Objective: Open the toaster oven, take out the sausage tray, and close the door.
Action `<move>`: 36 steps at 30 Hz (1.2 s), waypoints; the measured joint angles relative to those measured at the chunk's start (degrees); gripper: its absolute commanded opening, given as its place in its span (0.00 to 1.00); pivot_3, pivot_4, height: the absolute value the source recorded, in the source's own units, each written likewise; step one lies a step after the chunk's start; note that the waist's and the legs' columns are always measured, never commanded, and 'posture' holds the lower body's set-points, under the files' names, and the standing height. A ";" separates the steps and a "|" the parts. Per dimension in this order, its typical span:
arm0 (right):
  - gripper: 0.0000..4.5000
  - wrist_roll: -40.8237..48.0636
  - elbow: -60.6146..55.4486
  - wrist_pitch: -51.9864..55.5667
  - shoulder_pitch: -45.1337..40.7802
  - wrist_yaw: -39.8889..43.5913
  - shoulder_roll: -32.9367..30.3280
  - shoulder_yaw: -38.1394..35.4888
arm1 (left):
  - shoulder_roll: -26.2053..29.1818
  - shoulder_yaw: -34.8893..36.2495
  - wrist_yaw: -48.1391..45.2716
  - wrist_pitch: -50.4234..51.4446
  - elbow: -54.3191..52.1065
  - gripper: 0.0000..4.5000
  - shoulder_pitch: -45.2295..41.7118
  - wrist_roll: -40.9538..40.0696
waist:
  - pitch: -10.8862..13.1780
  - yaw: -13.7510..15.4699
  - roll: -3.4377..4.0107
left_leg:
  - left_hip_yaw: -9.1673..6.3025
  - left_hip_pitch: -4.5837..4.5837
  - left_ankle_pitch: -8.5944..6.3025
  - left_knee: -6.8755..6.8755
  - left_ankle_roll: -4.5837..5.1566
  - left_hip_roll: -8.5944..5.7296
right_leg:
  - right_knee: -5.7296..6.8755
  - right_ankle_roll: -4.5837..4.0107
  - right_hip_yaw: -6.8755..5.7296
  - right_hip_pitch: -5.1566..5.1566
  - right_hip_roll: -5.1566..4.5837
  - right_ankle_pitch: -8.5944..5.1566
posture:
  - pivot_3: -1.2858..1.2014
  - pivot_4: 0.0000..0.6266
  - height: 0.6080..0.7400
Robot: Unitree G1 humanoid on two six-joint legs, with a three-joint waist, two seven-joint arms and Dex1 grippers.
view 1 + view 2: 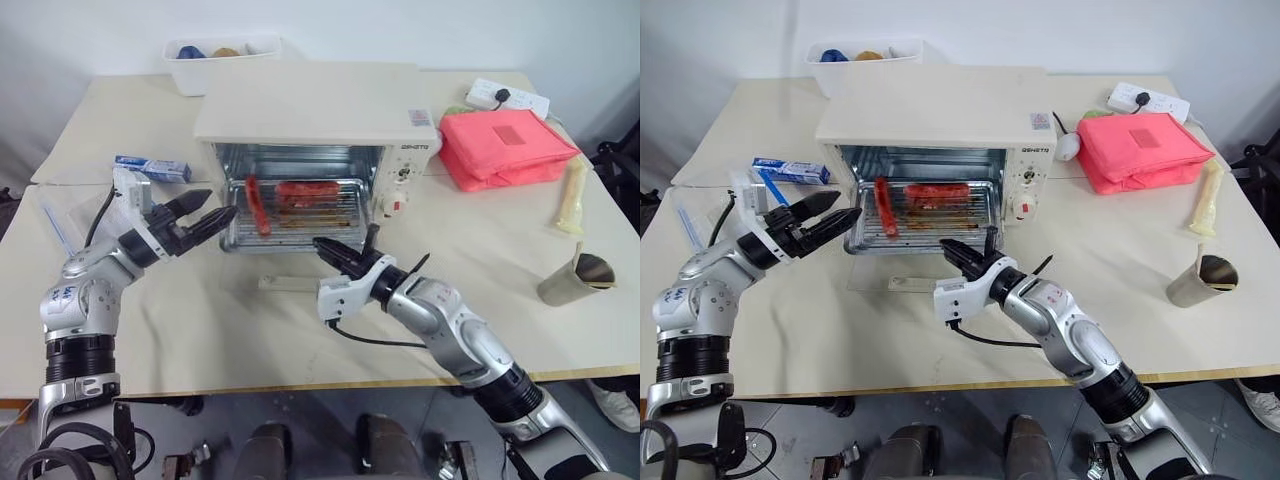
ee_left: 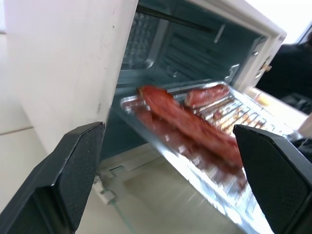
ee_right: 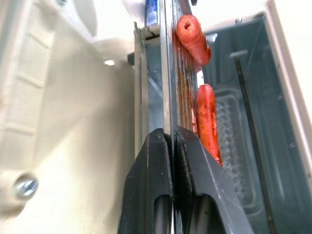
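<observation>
So the door (image 1: 300,282) is already down flat on the table in front of the oven (image 1: 310,125), that part's done. The tray (image 1: 290,215) with its sausages (image 1: 308,188) sits half out of the opening, and the right gripper (image 1: 326,247) is pinched shut on its front edge. The left gripper (image 1: 205,218) hangs wide open just beside the tray's left corner. Left to do, I'd say: get the tray fully out, then shut the door.

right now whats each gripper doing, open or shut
left gripper: open, empty, beside the ridged silver sausage tray.
right gripper: shut on that tray's front edge.
</observation>
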 measured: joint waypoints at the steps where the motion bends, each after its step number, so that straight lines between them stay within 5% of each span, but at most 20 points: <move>1: 0.01 0.02 -0.37 -1.15 0.43 0.02 -1.16 -0.07 | 1.90 1.18 1.10 5.94 -1.40 1.00 1.20 -2.77 | 0.00 -0.37 0.00 | 0.03 0.03 0.00 -0.08 0.00 0.01 | -0.01 0.00 0.03 -0.02 0.00 0.00 | 0.52 0.24 1.00; 6: 0.01 0.57 -0.30 -5.58 -0.05 0.02 -3.58 -1.66 | 4.36 6.77 8.13 26.69 -6.92 1.00 2.81 -14.09 | 0.00 -0.11 0.00 | -0.04 0.06 0.00 0.01 0.00 0.02 | 0.01 0.00 0.07 0.03 0.00 0.00 | 0.52 0.24 1.00; 12: 0.01 1.55 1.54 -8.60 -1.33 0.05 -3.58 -1.90 | 1.45 8.92 15.32 31.31 -9.58 1.00 4.73 -16.49 | -0.02 0.20 -0.03 | -0.04 0.08 0.00 0.07 0.00 -0.01 | -0.01 -0.01 0.06 0.12 -0.01 0.00 | 0.52 0.24 1.00; 15: 0.00 2.37 1.82 -10.26 -2.58 0.04 -2.95 -1.90 | -0.64 9.01 17.58 32.95 -10.42 0.87 4.88 -18.02 | -0.02 0.10 -0.03 | -0.04 0.08 0.00 0.05 0.00 0.00 | -0.01 -0.01 0.05 0.11 0.00 0.00 | 0.52 0.24 1.00; 22: 0.00 2.90 4.08 -12.95 -3.71 0.05 -2.55 -1.90 | -1.05 9.59 19.96 35.48 -11.60 0.39 4.89 -20.94 | -0.02 0.07 -0.04 | -0.03 0.10 0.00 0.04 -0.01 0.00 | -0.01 -0.01 0.05 0.12 -0.01 0.00 | 0.52 0.24 1.00; 32: 0.00 6.32 6.18 -18.12 -5.26 0.55 -2.54 -1.90 | -0.55 11.44 23.13 45.07 -9.11 0.39 3.47 -29.40 | -0.02 0.02 -0.04 | -0.05 0.10 0.00 0.05 -0.01 -0.01 | -0.01 -0.01 0.06 0.12 -0.01 0.00 | 0.52 0.24 1.00; 36: 0.00 8.15 7.23 -19.15 -5.40 1.95 -2.52 -1.90 | 0.50 11.47 23.28 46.61 -8.91 0.20 3.49 -30.11 | -0.02 -0.01 -0.04 | -0.05 0.11 0.00 0.05 -0.01 -0.01 | 0.00 -0.01 0.07 0.12 -0.01 0.00 | 0.52 0.24 1.00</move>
